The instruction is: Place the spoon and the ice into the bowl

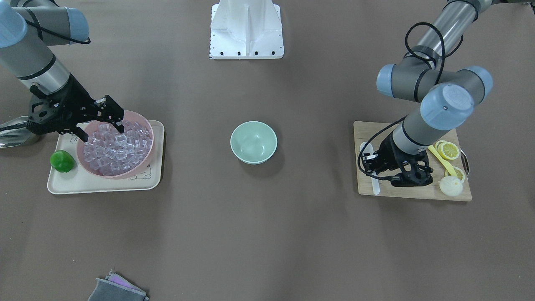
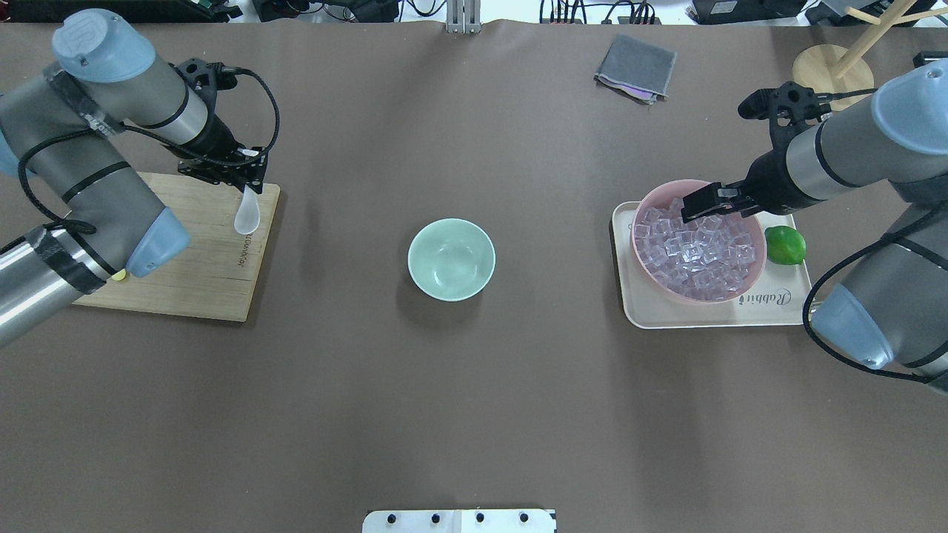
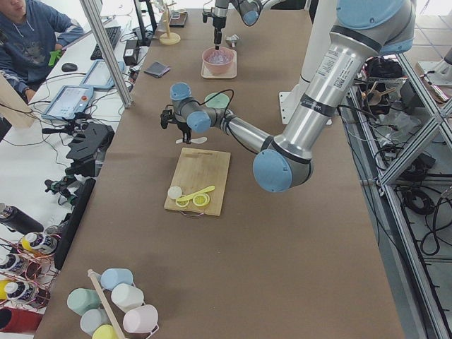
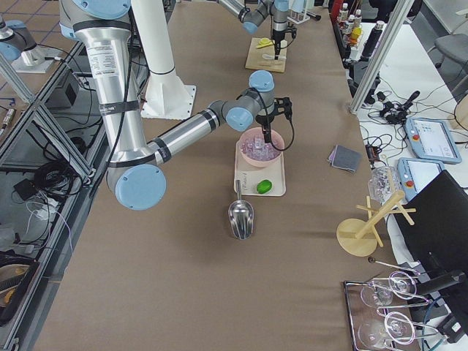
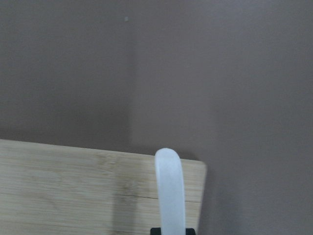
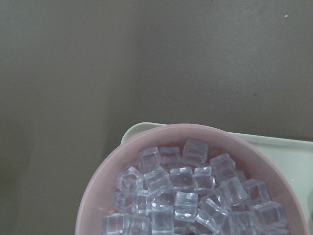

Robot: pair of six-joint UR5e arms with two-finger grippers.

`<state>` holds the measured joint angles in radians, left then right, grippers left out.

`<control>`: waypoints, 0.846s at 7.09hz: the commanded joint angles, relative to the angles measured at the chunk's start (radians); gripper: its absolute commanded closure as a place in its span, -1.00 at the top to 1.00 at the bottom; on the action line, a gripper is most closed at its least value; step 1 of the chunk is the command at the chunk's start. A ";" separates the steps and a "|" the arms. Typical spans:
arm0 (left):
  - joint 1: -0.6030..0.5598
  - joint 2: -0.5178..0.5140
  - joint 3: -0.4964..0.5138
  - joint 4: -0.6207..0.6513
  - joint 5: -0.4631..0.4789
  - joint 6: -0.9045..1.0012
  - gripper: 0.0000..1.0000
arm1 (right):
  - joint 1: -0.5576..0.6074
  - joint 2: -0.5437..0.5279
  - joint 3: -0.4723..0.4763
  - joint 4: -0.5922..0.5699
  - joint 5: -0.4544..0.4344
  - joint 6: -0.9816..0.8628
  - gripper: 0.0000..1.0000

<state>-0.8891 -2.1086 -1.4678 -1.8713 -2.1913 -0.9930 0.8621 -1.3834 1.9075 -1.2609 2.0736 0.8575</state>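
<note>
You have an empty bowl [image 2: 451,259], left gripper [image 2: 247,185] clamped on spoon [image 2: 246,213], right gripper [image 1: 102,128] spread empty above ice [image 2: 696,252].

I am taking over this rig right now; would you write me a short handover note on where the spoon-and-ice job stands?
Left gripper: shut on the spoon at the edge of the cutting board. I cannot tell whether the spoon is lifted clear of the board.
Right gripper: open and empty, poised over the ice heaped in the pink bowl.
Bowl: mid-table, empty.
Done: spoon grasped.
Left: carry the spoon into the bowl, then pick up ice and drop it in too.
</note>
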 commanded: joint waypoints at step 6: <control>0.243 -0.293 0.047 -0.002 0.140 -0.394 -1.00 | -0.089 -0.014 -0.039 -0.008 -0.084 -0.003 0.55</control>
<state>-0.6715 -2.3706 -1.4444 -1.8640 -2.0842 -1.3662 0.7791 -1.3969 1.8743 -1.2690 1.9901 0.8516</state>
